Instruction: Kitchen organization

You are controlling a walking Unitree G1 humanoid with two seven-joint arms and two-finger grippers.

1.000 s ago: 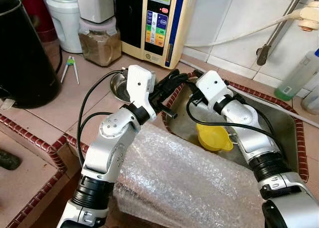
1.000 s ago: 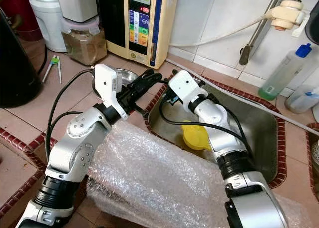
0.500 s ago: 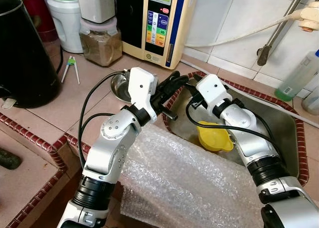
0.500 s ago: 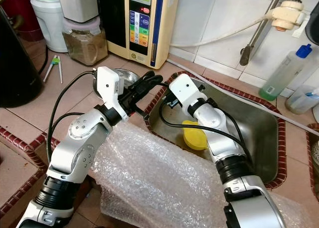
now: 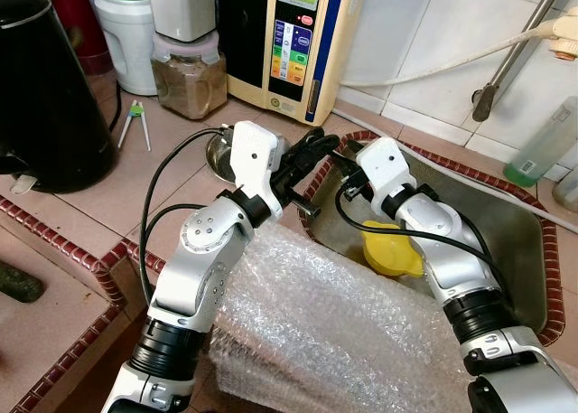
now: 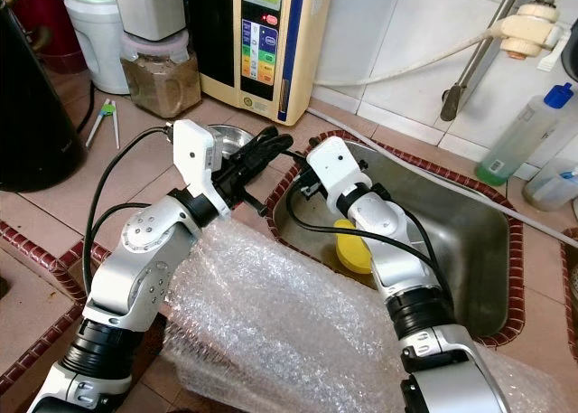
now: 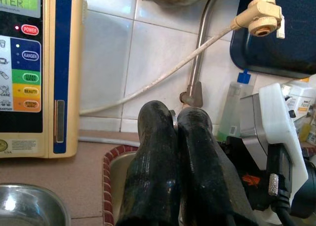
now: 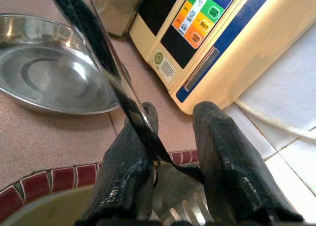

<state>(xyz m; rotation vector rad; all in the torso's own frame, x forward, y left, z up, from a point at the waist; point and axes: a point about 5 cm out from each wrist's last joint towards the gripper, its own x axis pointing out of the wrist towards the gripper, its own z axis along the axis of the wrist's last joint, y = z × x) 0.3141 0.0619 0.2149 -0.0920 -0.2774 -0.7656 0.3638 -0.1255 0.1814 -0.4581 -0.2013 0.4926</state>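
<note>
My two grippers meet over the back left corner of the steel sink (image 5: 510,250). The left gripper (image 5: 318,146) is shut; a sliver of metal shows between its fingertips (image 7: 173,114). In the right wrist view a shiny fork (image 8: 106,63) runs slantwise along one finger of my right gripper (image 8: 173,110). Its other finger stands apart, so the right gripper is open. A steel bowl (image 5: 217,153) sits on the tiled counter just behind the left gripper. A yellow cup (image 5: 390,248) lies in the sink under my right arm.
Bubble wrap (image 5: 334,332) covers the counter edge in front of me. A cream water machine (image 5: 293,42), a jar of brown powder (image 5: 188,70) and a black kettle (image 5: 45,88) stand at the back left. A green bottle (image 5: 546,133) stands behind the sink.
The camera has shifted slightly, so the whole scene sits a little further right. Both grippers stay together at the sink's corner, with the right one a touch closer to the left.
</note>
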